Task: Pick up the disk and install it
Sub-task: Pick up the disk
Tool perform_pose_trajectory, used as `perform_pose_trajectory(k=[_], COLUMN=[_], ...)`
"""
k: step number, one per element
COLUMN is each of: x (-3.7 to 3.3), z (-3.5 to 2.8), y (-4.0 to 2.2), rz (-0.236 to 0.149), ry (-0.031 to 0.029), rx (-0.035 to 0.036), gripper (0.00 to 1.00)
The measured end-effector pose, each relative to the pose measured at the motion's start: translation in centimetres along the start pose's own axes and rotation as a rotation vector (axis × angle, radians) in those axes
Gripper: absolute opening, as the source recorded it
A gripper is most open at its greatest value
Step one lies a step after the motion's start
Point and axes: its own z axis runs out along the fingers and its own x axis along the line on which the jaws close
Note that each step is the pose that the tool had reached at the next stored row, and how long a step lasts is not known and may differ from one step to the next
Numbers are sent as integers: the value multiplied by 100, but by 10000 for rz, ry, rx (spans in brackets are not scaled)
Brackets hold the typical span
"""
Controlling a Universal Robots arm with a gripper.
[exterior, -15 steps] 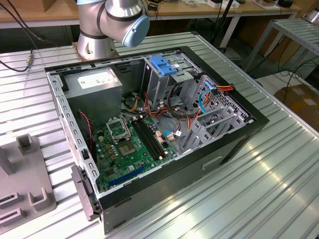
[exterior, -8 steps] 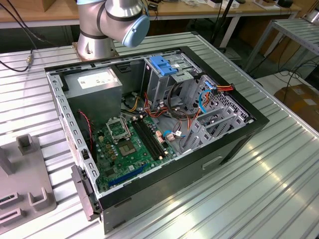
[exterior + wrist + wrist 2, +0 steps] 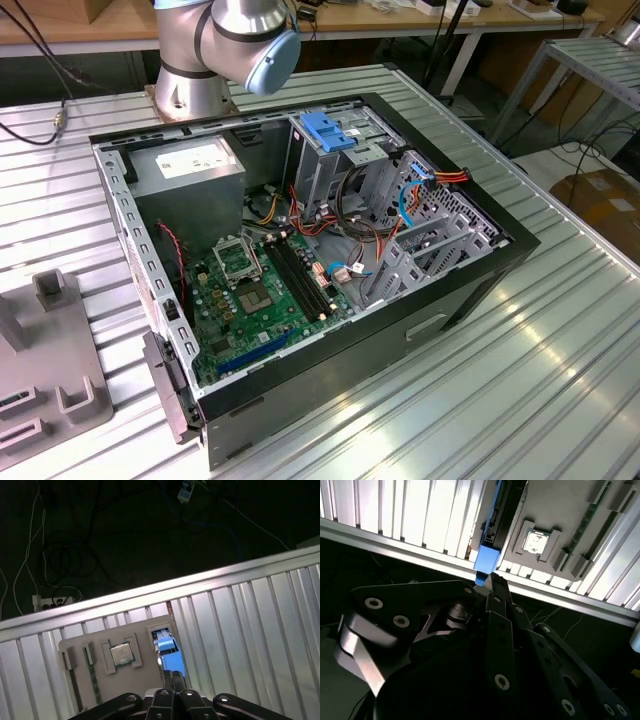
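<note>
The black, multi-link end effector (image 3: pixel 173 676) hangs with its fingers drawn narrow, tips all but together. We see those tips right at the end of the disk (image 3: pixel 169 647), a flat grey metal drive framed by a bright blue plastic carrier rail. Whether they touch it, we cannot tell.

Out wide in the exterior view, the ribbed aluminium counter (image 3: pixel 520 380) carries everything. On it lies the big black computer case (image 3: pixel 470 295), on its side and open to us. At its far end we have the silver robot arm (image 3: pixel 225 35) with its pale blue joint cap. Inside the case, the green motherboard (image 3: pixel 260 290) covers the floor towards the exterior view's left.

In both wrist views we find the flat grey plastic tray (image 3: pixel 135 680), close to the counter's edge. The disk stands on edge in a slot along one side of that tray, blue tab towards the fingers. Just beside the slot, a small square silver processor chip (image 3: pixel 121 654) sits in its own recess.
</note>
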Motion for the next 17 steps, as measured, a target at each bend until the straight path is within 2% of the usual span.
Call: perform_pose_trajectory(k=[2,4,5,7,8,9,10,11,12,17], x=[-1,-17,-22,-23,-23,-24,-23,-23,-22,-21], z=[16,54,72,96,104,112,121,137,152,189], y=[-3,-14,-16,-18,-18,-18,-18,-19,-19,-20], rz=[-142,-257,-286,-427,-557,-729,-919,-1317,-1598,-2246], ry=[-3,-18,-21,-20,-18,-16,-12,-5,1,9], rx=[32,126,136,149,153,153,152,151,148,168], gripper=[10,10,11,24,24,30,30,30,38,39])
